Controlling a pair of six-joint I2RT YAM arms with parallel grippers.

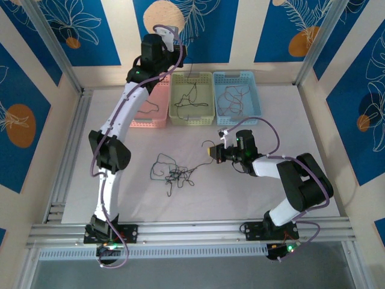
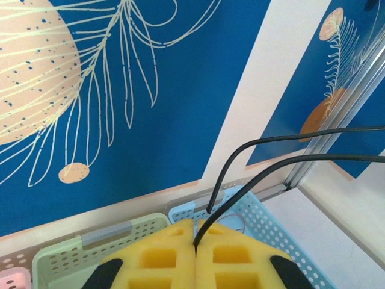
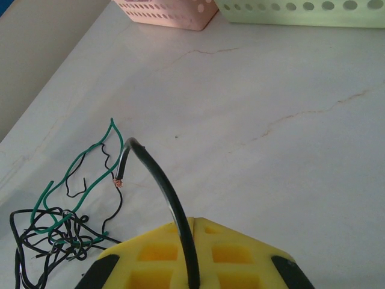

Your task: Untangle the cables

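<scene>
**Cables (image 1: 173, 173) knotted mid-table, one strand pinched in each gripper**

The loose tangle of black and green cables lies near the middle of the white table (image 1: 228, 198). It is in front of the three baskets and well apart from them. In the right wrist view it sits at the lower left (image 3: 54, 232), green loops laid among black ones.

The right gripper (image 1: 210, 152) hangs low, just to the right of the tangle. Its yellow pads (image 3: 156, 256) are pressed together on a black cable (image 3: 162, 186). That cable arches up and forward to a cut end showing copper, near the green loops.

The left gripper (image 1: 173, 37) is raised high at the back, above the pink basket (image 1: 150, 125) and the green basket (image 1: 192, 122). Its pads (image 2: 240, 259) are closed on a black strand (image 2: 228, 174) that climbs from the seam and bends off to the right. It looks like a doubled loop, though it may be two separate wires.

Thin dark wires lie inside the green basket and red ones in the blue basket (image 1: 257, 96), and a dark one lies in the pink basket.
</scene>
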